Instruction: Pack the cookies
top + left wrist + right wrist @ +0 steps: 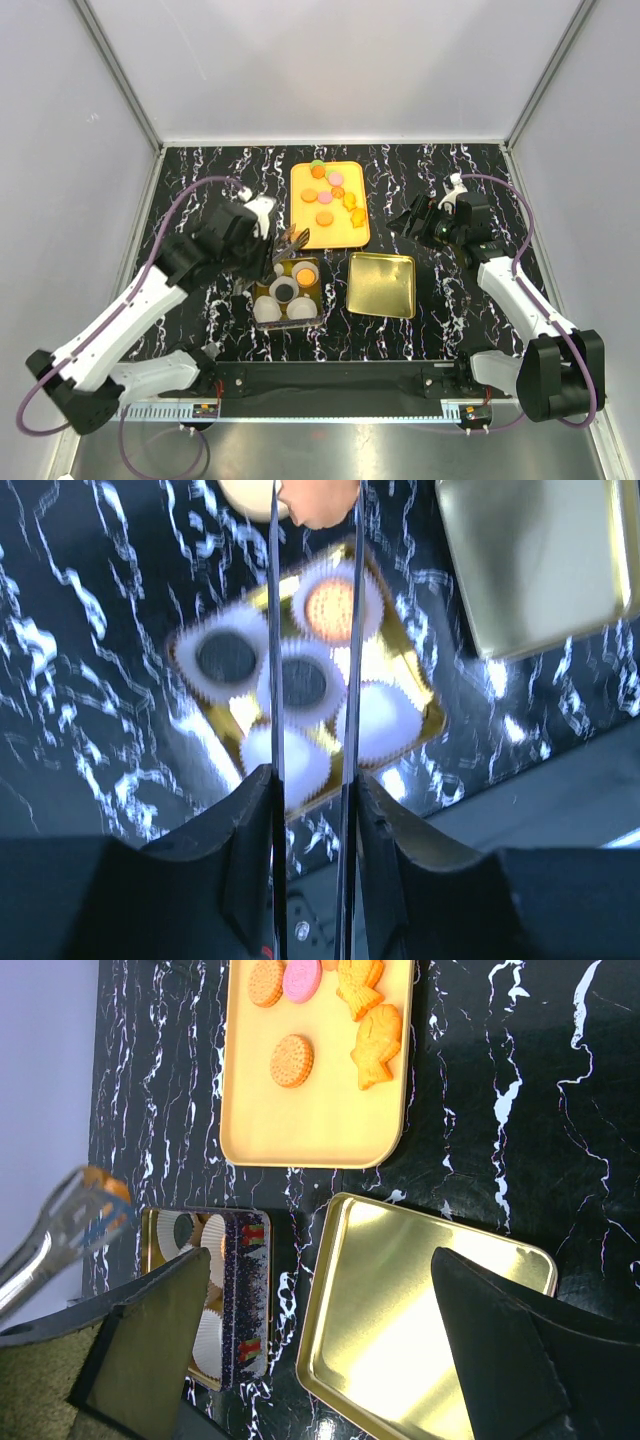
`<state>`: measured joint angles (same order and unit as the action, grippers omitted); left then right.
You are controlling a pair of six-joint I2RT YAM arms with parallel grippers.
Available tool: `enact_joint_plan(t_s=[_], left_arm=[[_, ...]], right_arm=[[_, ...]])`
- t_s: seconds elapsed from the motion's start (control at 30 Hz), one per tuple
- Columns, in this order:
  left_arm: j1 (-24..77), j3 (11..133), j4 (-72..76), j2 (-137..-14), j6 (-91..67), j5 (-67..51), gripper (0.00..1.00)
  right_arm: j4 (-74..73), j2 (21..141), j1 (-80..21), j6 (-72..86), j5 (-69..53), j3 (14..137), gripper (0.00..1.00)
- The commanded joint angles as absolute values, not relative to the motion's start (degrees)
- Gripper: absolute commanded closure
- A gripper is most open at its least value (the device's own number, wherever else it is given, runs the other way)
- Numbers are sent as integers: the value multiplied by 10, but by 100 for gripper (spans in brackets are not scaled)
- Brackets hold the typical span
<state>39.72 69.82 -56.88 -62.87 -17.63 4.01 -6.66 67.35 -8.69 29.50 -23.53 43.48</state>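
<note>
1. Top view: the left gripper (262, 232) is clenched on the tongs (292, 242). Their tips stand between the tray (335, 235) and the tin (319, 298). The tray is at 12 o'clock from the tin, and the lid (382, 285) is at 3 o'clock. Most cookies (325, 197) lie loose on the far half of the tray. The right gripper (408, 222) is released and empty, at 1 o'clock from the lid.
2. Left wrist view: the tongs run straight toward 12 o'clock and pinch an orange cookie (320, 505) at the picture's top edge. It is cut off there, so I cannot tell which way its face turns. In the tin below, two dark cookies and one orange one lie flat, faces up. They are round, so they have no long axis. To do the step well, I would keep the squeeze steady and bring the tips low over an empty paper cup (385, 720). Then loosen slowly, so the cookie drops flat.
3. Right wrist view: the fingers stand wide apart above the lid, with the tray at 12 o'clock. One fish-shaped cookie (378, 1045) there has its long axis from about 1 to 7 o'clock.
</note>
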Motion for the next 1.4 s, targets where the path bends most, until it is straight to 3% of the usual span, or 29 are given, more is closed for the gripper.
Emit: enact_joint_plan(t_s=[0.0,0.5,0.97,1.37], left_arm=[[413,662,-604,-571,-194,21,63],[504,519,-639,-425,-272,-11,64],[562,504,-611,-448,-299,-2,61],[566,514,-622,-457,-301,26,52]], right_arm=[[-48,670,-91,287,-239,453,0],[-49,679,-91,285,-232,455,0],[-49,679,-91,286,-232,454,0],[-47,679,-92,286,-236,454,0]])
